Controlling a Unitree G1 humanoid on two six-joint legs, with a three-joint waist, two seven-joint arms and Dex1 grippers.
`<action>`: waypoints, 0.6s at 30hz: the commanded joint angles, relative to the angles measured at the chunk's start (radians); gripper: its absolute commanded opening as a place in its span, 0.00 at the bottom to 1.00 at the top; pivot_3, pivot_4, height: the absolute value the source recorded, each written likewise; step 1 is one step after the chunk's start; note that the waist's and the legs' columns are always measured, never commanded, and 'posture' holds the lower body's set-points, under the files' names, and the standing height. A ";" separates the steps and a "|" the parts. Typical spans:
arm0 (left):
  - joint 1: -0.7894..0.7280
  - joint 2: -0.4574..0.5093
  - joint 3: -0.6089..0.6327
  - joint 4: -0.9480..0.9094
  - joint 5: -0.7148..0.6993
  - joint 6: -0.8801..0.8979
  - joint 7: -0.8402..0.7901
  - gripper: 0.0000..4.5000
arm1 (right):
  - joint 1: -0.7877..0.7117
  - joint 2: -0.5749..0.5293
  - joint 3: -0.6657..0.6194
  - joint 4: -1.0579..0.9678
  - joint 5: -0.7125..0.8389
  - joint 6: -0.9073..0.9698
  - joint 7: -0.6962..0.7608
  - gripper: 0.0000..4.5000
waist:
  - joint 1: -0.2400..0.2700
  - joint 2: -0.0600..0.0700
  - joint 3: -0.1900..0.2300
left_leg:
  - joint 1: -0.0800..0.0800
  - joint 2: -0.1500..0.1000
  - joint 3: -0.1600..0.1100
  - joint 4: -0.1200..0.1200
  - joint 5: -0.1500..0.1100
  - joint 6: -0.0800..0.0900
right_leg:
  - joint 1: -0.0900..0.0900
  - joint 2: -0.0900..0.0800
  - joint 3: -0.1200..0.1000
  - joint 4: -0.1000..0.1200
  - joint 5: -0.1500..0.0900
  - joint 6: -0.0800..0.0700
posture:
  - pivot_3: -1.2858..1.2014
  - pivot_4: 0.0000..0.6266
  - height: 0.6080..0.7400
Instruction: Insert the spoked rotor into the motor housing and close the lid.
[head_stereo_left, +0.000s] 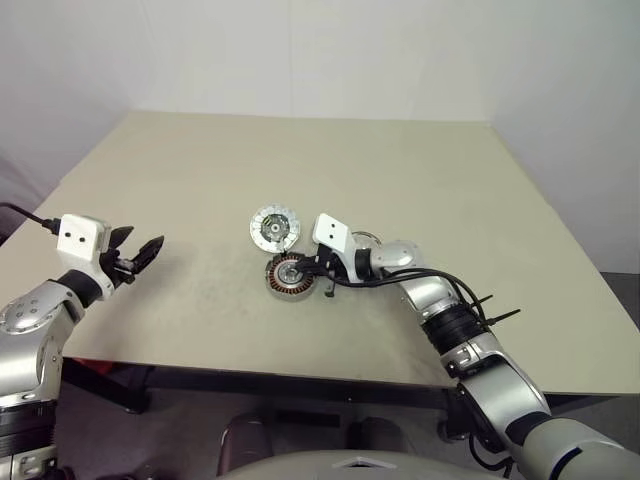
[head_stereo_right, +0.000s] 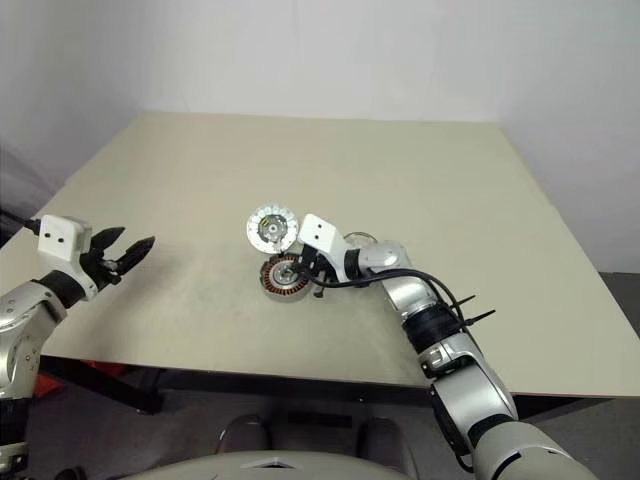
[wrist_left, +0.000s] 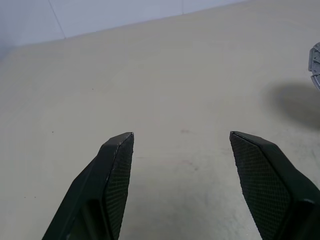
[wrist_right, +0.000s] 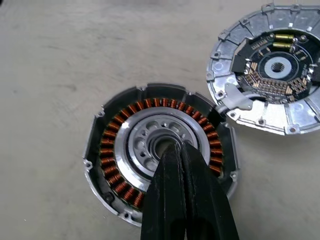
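Observation:
The motor housing (wrist_right: 110, 150), a dark-rimmed disc with a ring of copper windings around a silver centre, lies near the table's middle (head_stereo_left: 285, 277). My right gripper (wrist_right: 175, 147) is shut, and its tips sit at the housing's central hole with nothing between them. The lid (head_stereo_left: 274, 228), a flat silver disc with green and black marks, lies just beyond the housing and touches its rim (wrist_right: 272, 70). A small round silver rim (head_stereo_left: 366, 238) peeks out behind my right wrist; I cannot tell if it is the spoked rotor. My left gripper (head_stereo_left: 140, 255) hangs open and empty over the table's left side (wrist_left: 182, 140).
The beige table (head_stereo_left: 420, 170) stretches wide behind and to both sides of the parts. Its front edge (head_stereo_left: 250, 370) runs close below my arms. A white wall stands behind the far edge.

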 joint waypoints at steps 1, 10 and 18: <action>-0.016 0.021 0.030 -0.016 -0.001 -0.019 0.000 0.72 | -0.016 0.010 -0.006 -0.040 0.018 0.007 -0.005 0.00 | 0.000 0.000 0.000 | 0.000 0.000 0.000 0.000 0.000 0.000 | 0.000 0.000 0.000 0.000 0.000 0.000 | 0.52 0.00 1.00; -0.019 0.017 0.025 -0.009 0.001 -0.026 0.000 0.72 | -0.029 -0.008 -0.025 -0.040 0.018 0.009 -0.005 0.00 | 0.000 0.000 0.000 | 0.000 0.000 0.000 0.000 0.000 0.000 | 0.000 0.000 0.000 0.000 0.000 0.000 | 0.52 0.00 1.00; -0.028 0.013 0.016 -0.002 0.003 -0.029 -0.002 0.72 | -0.001 -0.049 -0.023 -0.071 0.023 0.020 0.005 0.00 | 0.000 0.000 0.000 | 0.000 0.000 0.000 0.000 0.000 0.000 | 0.000 0.000 0.000 0.000 0.000 0.000 | 0.52 0.00 1.00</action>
